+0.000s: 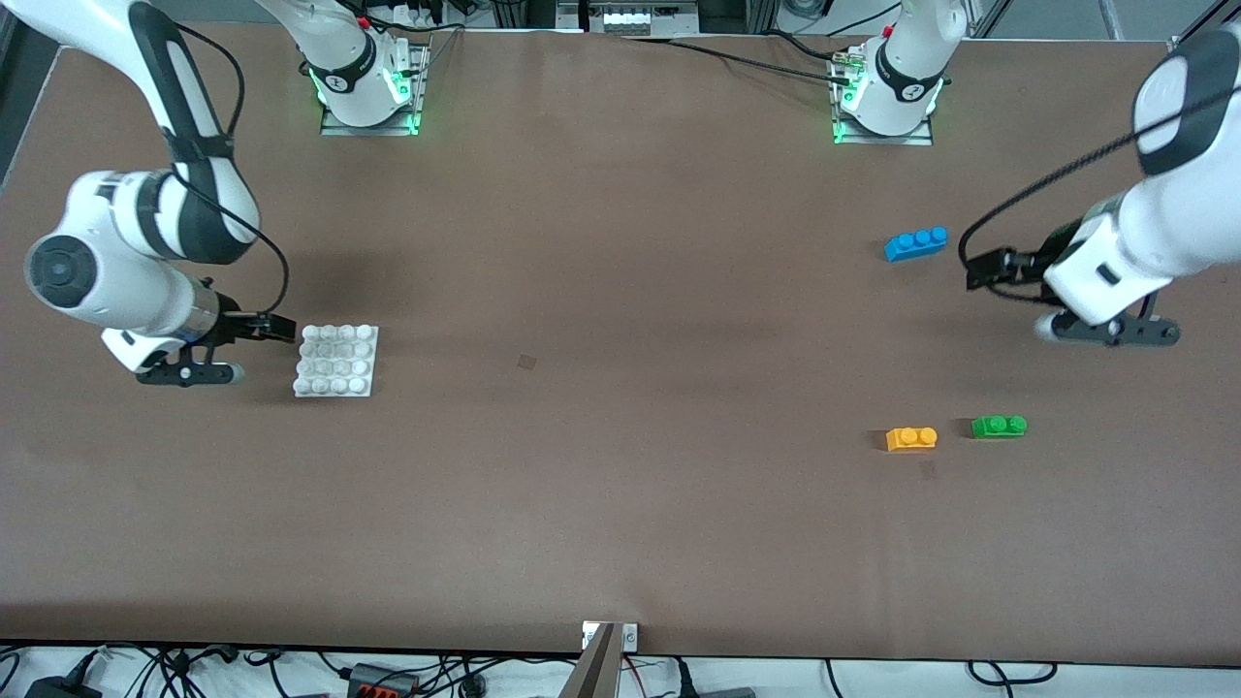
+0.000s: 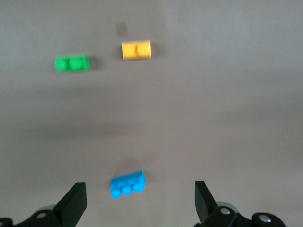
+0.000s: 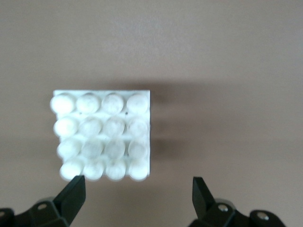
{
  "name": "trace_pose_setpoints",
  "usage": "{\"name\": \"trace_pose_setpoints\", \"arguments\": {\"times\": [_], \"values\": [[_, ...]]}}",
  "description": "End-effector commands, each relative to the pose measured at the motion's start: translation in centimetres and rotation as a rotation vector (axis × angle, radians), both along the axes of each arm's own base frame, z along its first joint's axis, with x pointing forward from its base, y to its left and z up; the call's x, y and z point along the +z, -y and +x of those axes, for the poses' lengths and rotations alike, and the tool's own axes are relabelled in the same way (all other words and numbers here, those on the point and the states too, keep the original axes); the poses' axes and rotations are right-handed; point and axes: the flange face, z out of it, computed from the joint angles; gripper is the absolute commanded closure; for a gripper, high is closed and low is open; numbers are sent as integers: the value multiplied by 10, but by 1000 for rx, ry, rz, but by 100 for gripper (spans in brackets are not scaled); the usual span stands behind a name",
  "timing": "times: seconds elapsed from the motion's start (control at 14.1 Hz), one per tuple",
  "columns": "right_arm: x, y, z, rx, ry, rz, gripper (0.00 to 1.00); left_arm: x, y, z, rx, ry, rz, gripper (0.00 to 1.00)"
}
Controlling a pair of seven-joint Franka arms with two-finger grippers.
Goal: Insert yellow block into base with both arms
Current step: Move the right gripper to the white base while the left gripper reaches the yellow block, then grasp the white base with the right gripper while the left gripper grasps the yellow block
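White arms hover, left gripper [image 2: 137, 203] and right gripper [image 3: 137, 198] spread.

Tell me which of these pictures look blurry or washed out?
Front view: sharp, evenly lit. Left wrist view: soft, the small orange-yellow plastic brick and green brick smeared. Right wrist view: the flat white studded plastic plate glares, its studs hazy.

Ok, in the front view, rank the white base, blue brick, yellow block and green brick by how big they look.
1. The base, clearly largest.
2. The blue brick, three studs long.
3. The yellow block and the green brick: both two-stud bricks lying beside each other, alike in size, so no ranking between them.
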Motion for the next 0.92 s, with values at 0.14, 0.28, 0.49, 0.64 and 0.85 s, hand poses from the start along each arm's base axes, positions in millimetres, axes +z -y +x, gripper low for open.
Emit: {"name": "trace_pose_setpoints", "arguments": {"times": [0.14,0.28,0.49,0.64,0.85], "values": [[-60,4,-7,-21,40,14,0,-108,5,69,-12,83,25,0],[-75,3,-10,-29,27,22,0,-153,0,81,-3,86,15,0],[-76,-3,-9,-60,26,50,0,-207,-8,99,11,109,9,0],[-82,-3,-11,-54,16,52,0,-224,-11,105,-16,130,43,0],[-77,-22,-5,-22,29,69,0,-238,-17,109,-21,158,51,0]]}}
